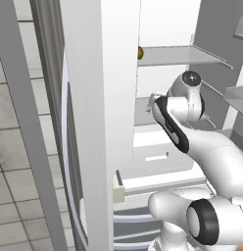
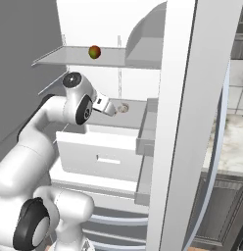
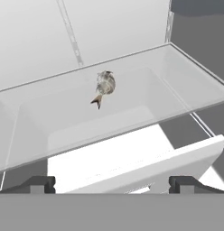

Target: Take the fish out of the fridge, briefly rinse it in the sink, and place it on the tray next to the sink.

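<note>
Fish (image 3: 104, 85): small, grey-silver, lying on a clear glass shelf (image 3: 186, 81) inside the fridge (image 1: 101, 98), ahead of the claw (image 3: 112, 184) and slightly to its left in the hand view, tail fin toward the claw, head end away; apart from the fingers, not held. In the right base view the fish (image 2: 124, 108) lies just past the claw tip, on the same shelf level. Claw: both dark fingertips (image 3: 37, 184) stand wide apart at the lower edge of the hand view, spread, nothing between them. Drawer (image 3: 145, 164): white, pulled out, directly below and before the claw, under the glass shelf; seen also in the right base view (image 2: 101, 154) beneath the wrist. Upper shelf (image 2: 79, 56): grey, above the claw, bearing a small round red-green fruit (image 2: 94, 51) near its front edge; the fruit shows too in the left base view (image 1: 140, 52), partly behind the door edge. Fridge door (image 2: 184, 122): white, open, standing to the right of the claw in the right base view. Arm (image 1: 184, 110): white with dark joints, reaching into the fridge at mid height.
</note>
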Robot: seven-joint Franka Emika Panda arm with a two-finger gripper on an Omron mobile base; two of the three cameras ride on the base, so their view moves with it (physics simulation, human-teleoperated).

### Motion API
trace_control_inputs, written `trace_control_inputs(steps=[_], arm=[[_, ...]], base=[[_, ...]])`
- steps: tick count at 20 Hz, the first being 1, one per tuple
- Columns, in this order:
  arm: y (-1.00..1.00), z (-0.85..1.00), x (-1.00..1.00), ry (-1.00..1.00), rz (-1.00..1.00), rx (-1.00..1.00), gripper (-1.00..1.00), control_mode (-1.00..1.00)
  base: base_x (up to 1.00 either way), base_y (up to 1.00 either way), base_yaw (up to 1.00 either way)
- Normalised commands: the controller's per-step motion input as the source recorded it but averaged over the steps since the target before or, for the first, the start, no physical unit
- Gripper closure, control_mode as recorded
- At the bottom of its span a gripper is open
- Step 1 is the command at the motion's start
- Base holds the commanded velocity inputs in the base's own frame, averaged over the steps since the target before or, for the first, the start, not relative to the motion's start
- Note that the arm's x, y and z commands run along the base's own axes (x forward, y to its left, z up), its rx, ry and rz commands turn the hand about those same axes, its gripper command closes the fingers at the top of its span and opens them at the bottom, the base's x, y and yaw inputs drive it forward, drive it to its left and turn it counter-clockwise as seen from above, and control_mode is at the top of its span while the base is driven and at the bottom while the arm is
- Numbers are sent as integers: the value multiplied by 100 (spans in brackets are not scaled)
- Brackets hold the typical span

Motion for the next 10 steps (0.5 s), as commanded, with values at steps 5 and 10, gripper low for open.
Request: trace_control_inputs(steps=[5, 10], arm=[[0, -13, 2, 0, 1, 0, -100, -100], [0, -8, 8, 0, 0, 0, -100, -100]], base=[[0, 0, 0], [0, 0, 0]])
